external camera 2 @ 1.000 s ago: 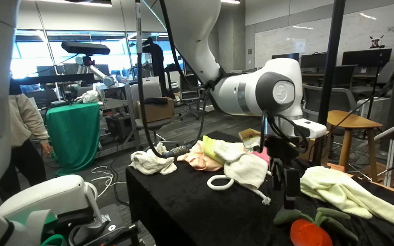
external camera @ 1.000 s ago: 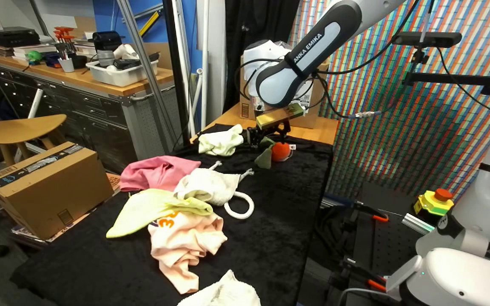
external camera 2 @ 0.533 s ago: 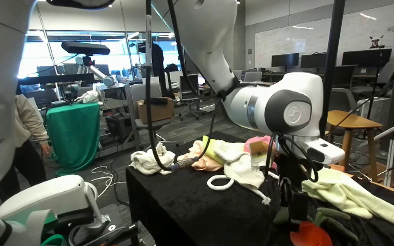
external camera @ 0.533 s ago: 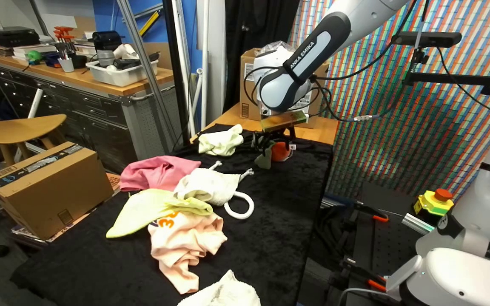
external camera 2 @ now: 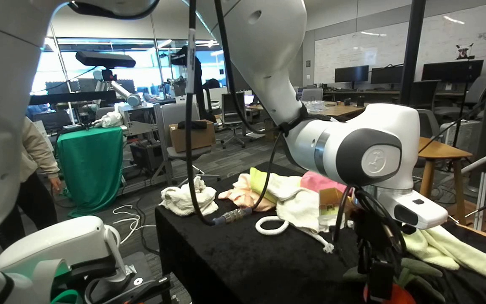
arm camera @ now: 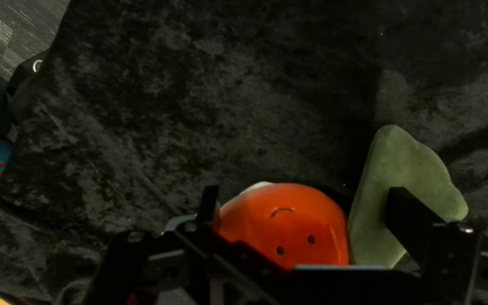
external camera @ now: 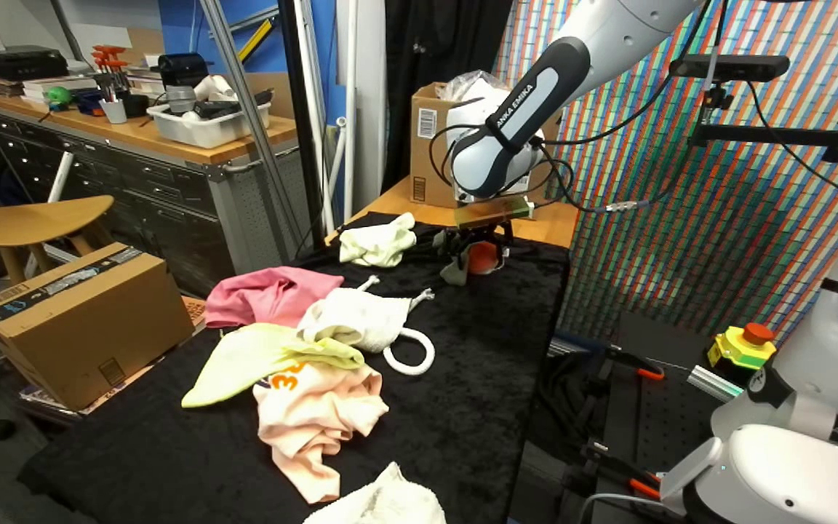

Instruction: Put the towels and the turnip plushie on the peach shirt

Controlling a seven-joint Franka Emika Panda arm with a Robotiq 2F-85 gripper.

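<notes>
Because the fingers of your gripper stand apart in the wrist view, the turnip plushie lies in the gap: its orange-red body next to the finger at the view's left, its green leaf partly covered by the finger at the right. The line from body to leaf thus runs roughly from finger to finger, along the direction of closing; contact with either finger cannot be told. In an exterior view, the plushie rests on the black cloth at your gripper, well apart from the peach shirt, on whose edge a yellow towel lies. In an exterior view, the pale green towel lies near the plushie's leaves, while the fingers hide part of the body, which runs off the lower edge. Your present step is, by judgement, the grasp of the plushie. You would probably center the body before closing, since the soft leaf, caught first, may fold or slip and leave you a loose hold.
</notes>
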